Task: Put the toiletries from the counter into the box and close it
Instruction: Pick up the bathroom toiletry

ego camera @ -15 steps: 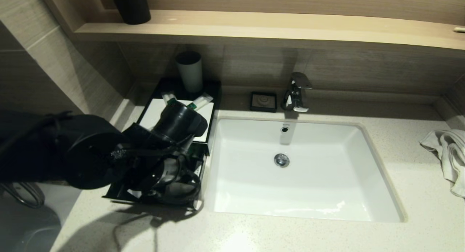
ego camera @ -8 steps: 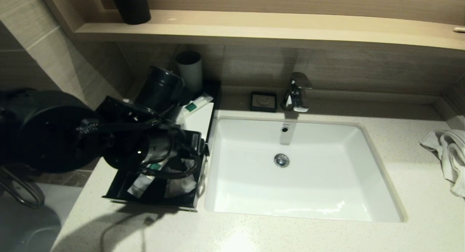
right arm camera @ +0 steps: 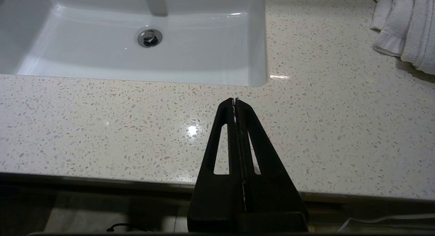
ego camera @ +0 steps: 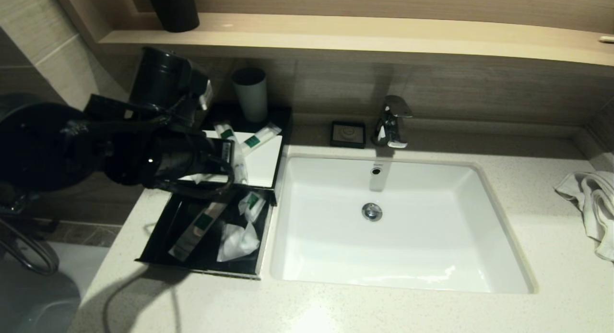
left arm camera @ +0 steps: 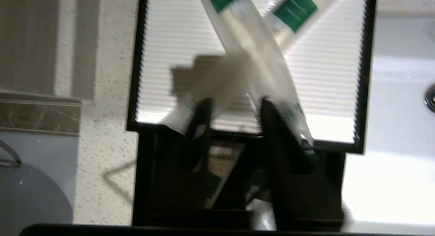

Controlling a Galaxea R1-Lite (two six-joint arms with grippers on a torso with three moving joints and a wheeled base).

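A: Moved off the drawer (ego camera: 158,237) in the last second?

B: Yes. Was low over the open drawer, hiding it; now lifted and swung toward 12 o'clock, left gripper (left arm camera: 234,105) over the near edge of the white top panel (ego camera: 261,165) of the box (ego camera: 279,146).

A: And left behind in the drawer?

B: One long tube (ego camera: 196,227) and two soft packets (ego camera: 237,239) (ego camera: 252,203), now in plain view. Looks like a finished drop.

A: Still to go?

B: Two slim tubes crossed on the panel, 9 o'clock of the sink (ego camera: 479,256). Nearer tube (left arm camera: 244,42) right at the pincer; the other tube (left arm camera: 294,6) toward 1 o'clock of it.

A: Clamped already?

B: Narrowing, but cannot tell whether closed on the tube or merely beside it.

A: Other arm?

B: Right gripper (right arm camera: 234,100) pinched together, parked over the counter (ego camera: 336,309) at 6 o'clock of the sink.

A: So?

B: Probably second-to-last pick; drawer not yet pushed in.
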